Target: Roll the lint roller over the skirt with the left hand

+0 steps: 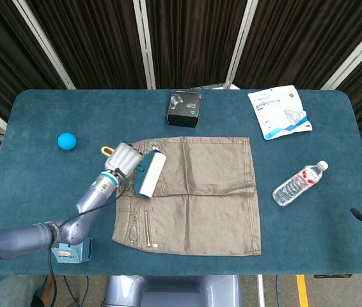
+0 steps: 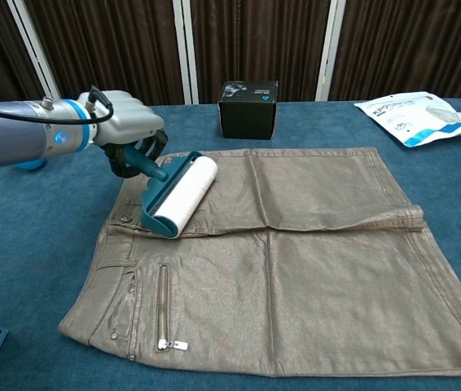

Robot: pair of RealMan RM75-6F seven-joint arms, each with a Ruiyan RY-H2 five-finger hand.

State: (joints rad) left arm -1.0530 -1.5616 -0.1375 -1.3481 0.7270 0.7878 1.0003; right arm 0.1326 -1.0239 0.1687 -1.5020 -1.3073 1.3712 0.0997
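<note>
The left hand [image 2: 125,130] reaches in from nine o'clock, forearm low over the table, fingers clenched around the lint roller [image 2: 178,195] handle. The roller rests on the skirt [image 2: 296,261] near its waistband. The right hand is barely visible; its state is unclear.

The head view looks almost straight down from high above, and takes in the whole blue table [image 1: 34,211] up to the dark curtain [image 1: 187,38]. The chest view sits low and near, facing forward across the table toward that curtain. Both views share the skirt [image 2: 296,269] and the black box [image 1: 185,109].
</note>
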